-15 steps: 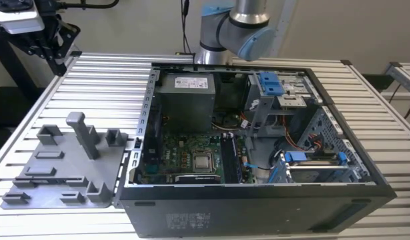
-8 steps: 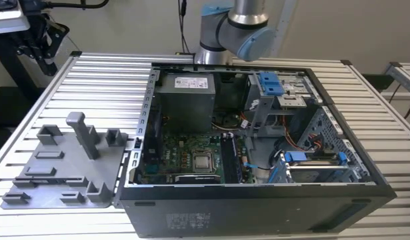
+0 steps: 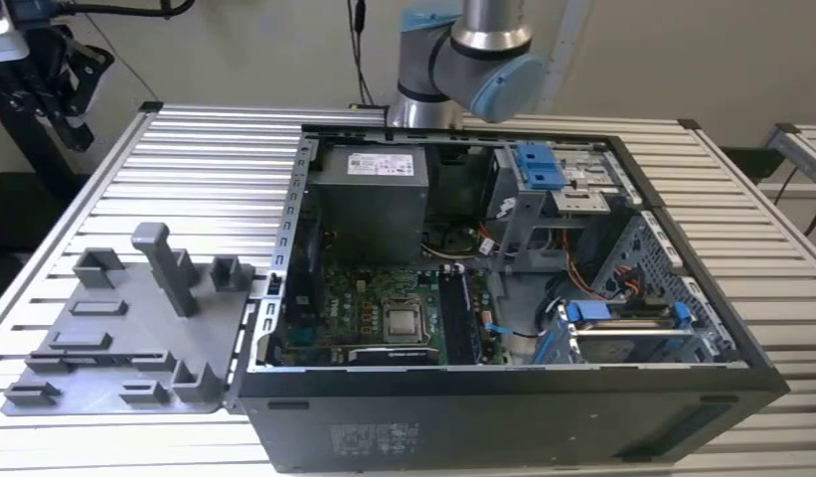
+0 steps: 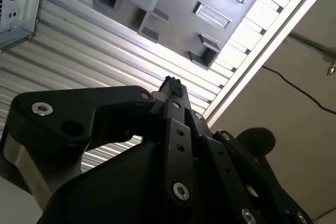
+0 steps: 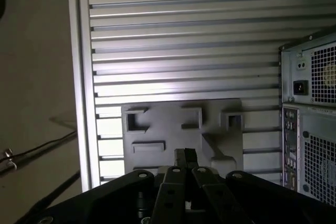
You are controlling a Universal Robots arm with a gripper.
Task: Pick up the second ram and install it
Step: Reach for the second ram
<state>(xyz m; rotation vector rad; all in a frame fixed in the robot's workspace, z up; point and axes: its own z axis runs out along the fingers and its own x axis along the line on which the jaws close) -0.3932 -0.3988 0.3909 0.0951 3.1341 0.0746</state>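
**Ribbed metal desk (image 3: pixel 182 159), open PC case (image 3: pixel 514 422), jaws closed**

Grey wall behind, dark cable on the floor beside the desk edge. Grey slotted holder tray (image 3: pixel 116 348) flat on the desk, beside the case on the exterior view's left. Arm (image 3: pixel 463 60) up behind the case. Gripper (image 4: pixel 173 85) (image 5: pixel 185 156) hanging high above the tray in both wrist views, jaws pinched narrow, tips together, gripping nothing. Second ram (image 3: pixel 458 316) seated in the green motherboard (image 3: pixel 321 333): long, thin, dark strip standing on edge, just beside the silver CPU (image 3: pixel 405 320) on the exterior view's right. Chips too small to make out. Cannot tell it from its twin in the same slot bank.
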